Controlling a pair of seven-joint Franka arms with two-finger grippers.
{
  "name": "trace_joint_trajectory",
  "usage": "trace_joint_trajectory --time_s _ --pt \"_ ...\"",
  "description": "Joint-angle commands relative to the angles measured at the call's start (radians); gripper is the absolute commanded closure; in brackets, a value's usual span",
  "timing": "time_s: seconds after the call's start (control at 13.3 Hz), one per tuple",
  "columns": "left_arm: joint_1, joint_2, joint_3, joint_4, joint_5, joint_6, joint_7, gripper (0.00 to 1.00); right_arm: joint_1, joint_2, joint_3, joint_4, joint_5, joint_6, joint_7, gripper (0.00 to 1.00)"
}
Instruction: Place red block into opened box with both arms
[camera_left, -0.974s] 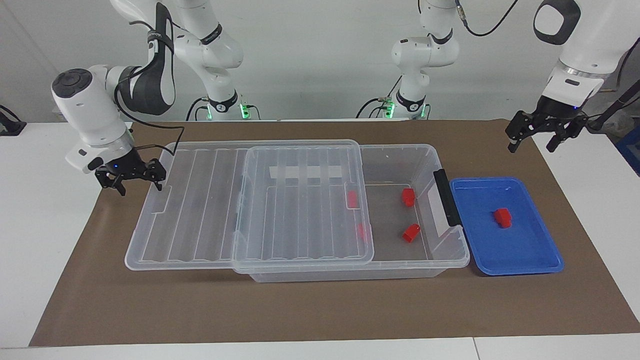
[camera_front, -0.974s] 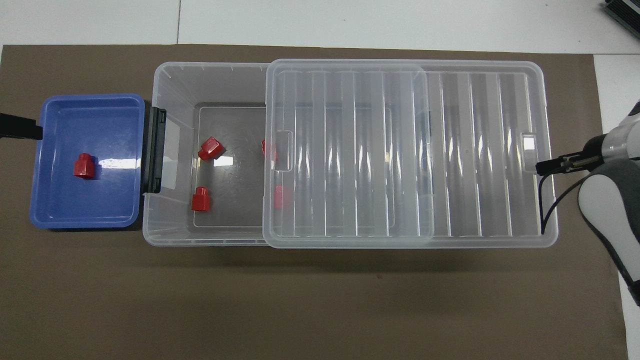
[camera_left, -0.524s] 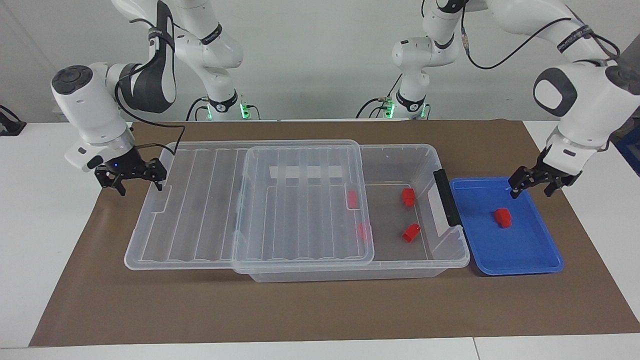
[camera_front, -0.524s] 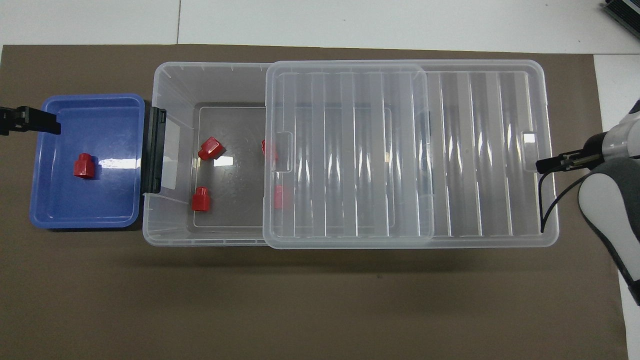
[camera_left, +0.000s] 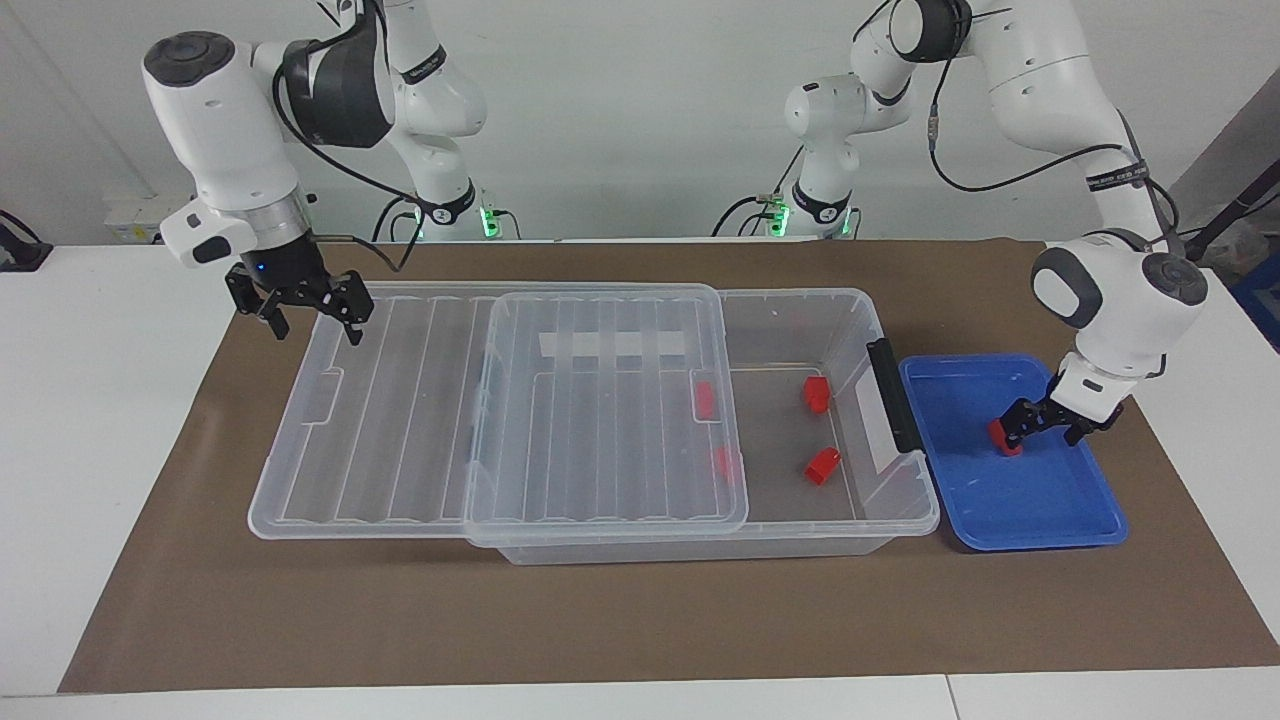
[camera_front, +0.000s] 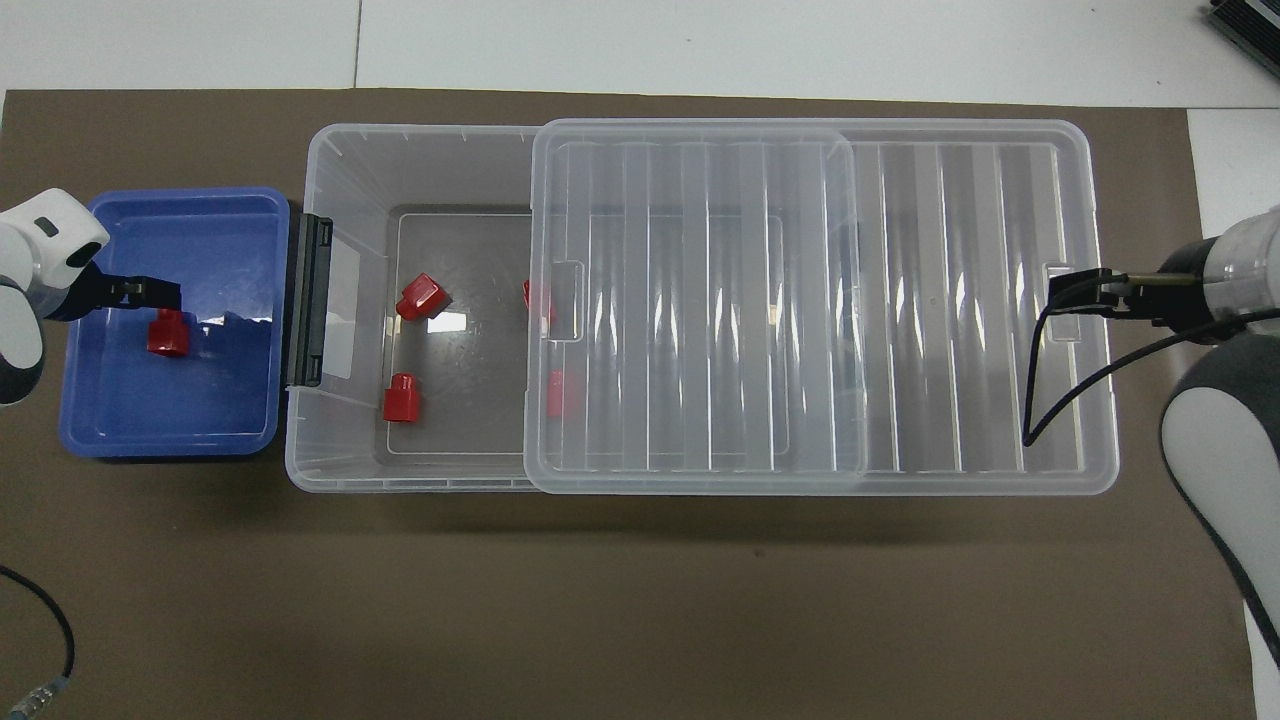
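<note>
Four red blocks already in the box (camera_left: 880, 330), lid (camera_left: 600, 400) slid partway off. Last red block (camera_left: 1003, 438) sits in the blue tray (camera_left: 1040, 525); left gripper (camera_left: 1045, 428) coming down above it, jaws spread, not gripping. Right gripper (camera_left: 310, 312) open, moving above the lid's end.

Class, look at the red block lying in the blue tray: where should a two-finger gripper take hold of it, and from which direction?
Grip the red block across its two flat side faces, coming straight down from above. It lies alone on the blue tray's floor, away from the walls, so open fingers probably fit on both sides. The left gripper is already low over it, open.
</note>
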Motion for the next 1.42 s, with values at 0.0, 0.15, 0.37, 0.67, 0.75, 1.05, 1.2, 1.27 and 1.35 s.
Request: trace_joint_trajectory --time_s 0.0,0.15,0.37,0.67,0.75,1.05,1.2,1.27,1.35 --pt "-0.011 -0.035 0.000 -0.066 -0.016 0.028 0.055 0.00 -0.007 0.060 0.008 0.171 0.025 -0.114 0.049 0.01" --pt "-0.013 -0.042 0.002 -0.086 -0.016 0.041 0.093 0.00 0.006 0.082 0.014 0.256 0.022 -0.171 0.060 0.01" --pt "-0.001 -0.044 0.002 -0.132 -0.016 0.090 0.128 0.00 0.032 0.090 0.015 0.316 0.023 -0.248 0.089 0.00" --pt "0.001 -0.051 0.002 -0.155 -0.016 0.097 0.128 0.05 0.065 0.025 0.017 0.224 0.025 -0.268 0.128 0.00" --pt "0.001 -0.053 0.002 -0.161 -0.016 0.095 0.128 0.25 0.071 0.021 0.015 0.218 0.025 -0.268 0.126 0.00" --pt "0.001 -0.056 0.002 -0.159 -0.016 0.080 0.128 1.00 0.051 0.022 0.011 0.218 0.025 -0.268 0.115 0.00" --pt "0.002 -0.056 0.002 -0.156 -0.016 0.078 0.130 1.00 0.048 0.022 0.009 0.218 0.025 -0.273 0.114 0.00" --pt "0.001 -0.056 0.002 -0.150 -0.016 0.078 0.124 1.00 0.048 0.022 0.009 0.218 0.025 -0.271 0.114 0.00" --pt "-0.002 -0.056 0.000 -0.141 -0.019 0.066 0.116 1.00 0.048 0.022 0.009 0.219 0.027 -0.270 0.114 0.00"
